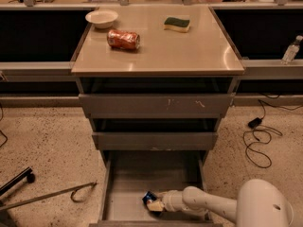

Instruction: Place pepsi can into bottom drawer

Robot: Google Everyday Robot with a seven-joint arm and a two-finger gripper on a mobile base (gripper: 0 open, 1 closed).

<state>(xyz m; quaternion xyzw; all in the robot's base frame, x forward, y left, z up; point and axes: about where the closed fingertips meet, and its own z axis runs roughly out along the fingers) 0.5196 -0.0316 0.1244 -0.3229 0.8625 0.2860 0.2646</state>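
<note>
Speckled floor, and a grey cabinet with a beige top (189, 51) in the upper half of the frame, carrying a bowl (101, 18), an orange-red can (123, 39) and a sponge (176, 23), none of them needed here. Lower centre: the bottom drawer (137, 174) pulled open. Inside it, near the front edge, the gripper (155, 205) opening to release the pepsi can (149, 198) — can tilted, at or just above the drawer floor. Best released slowly to avoid a roll toward a side wall. Afterwards, straight back and up — clear of the drawer fronts above.
</note>
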